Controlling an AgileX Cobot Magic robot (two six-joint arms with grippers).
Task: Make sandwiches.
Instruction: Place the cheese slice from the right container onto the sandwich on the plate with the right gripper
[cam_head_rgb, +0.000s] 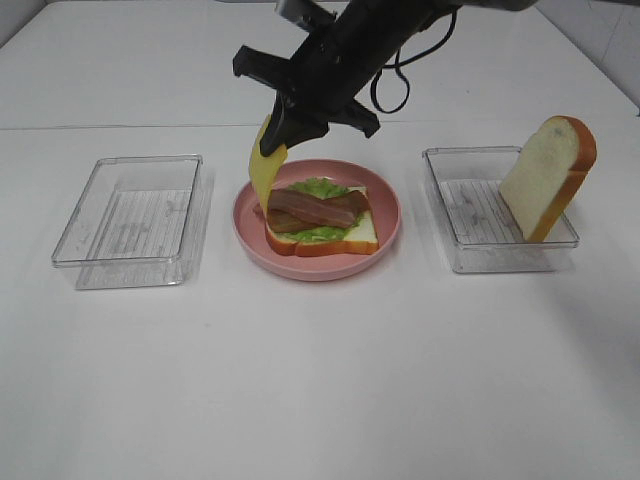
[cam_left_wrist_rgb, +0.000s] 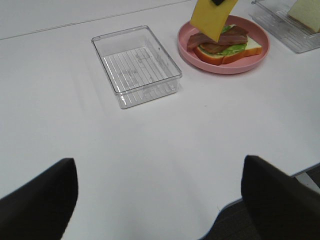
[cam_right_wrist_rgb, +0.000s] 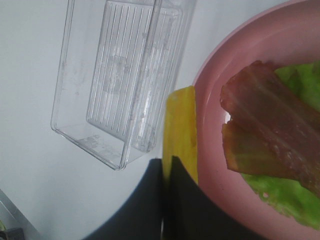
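Cheese step is on. The right gripper (cam_head_rgb: 283, 132), reaching in from the table's far side, is pinched tight on the top edge of the cheese (cam_head_rgb: 265, 172). The slice hangs limp over the plate's left rim, beside the stack rather than on it.

The plate (cam_head_rgb: 388, 232) sits mid-table (cam_head_rgb: 320, 380) with the open sandwich on it: bread (cam_head_rgb: 355, 238) at the bottom, lettuce (cam_head_rgb: 318, 187) ruffling out, bacon (cam_head_rgb: 315, 210) across the top.

What's next, as I read it: carry the cheese rightward until it's centred over the bacon, lower it so it drapes flat, then let go. It's floppy, so it could fold or slide off the bacon's ridges. After that, only the lid is missing.

The left tray (cam_head_rgb: 128, 222), toward the table's left edge, has nothing in it. The right tray (cam_head_rgb: 470, 262), toward the right edge, holds the second slice (cam_head_rgb: 550, 175), standing on edge and tilted against the tray's right wall.

The left gripper (cam_left_wrist_rgb: 157, 165) hangs back by the table's near edge, jaws spread wide with nothing between them.
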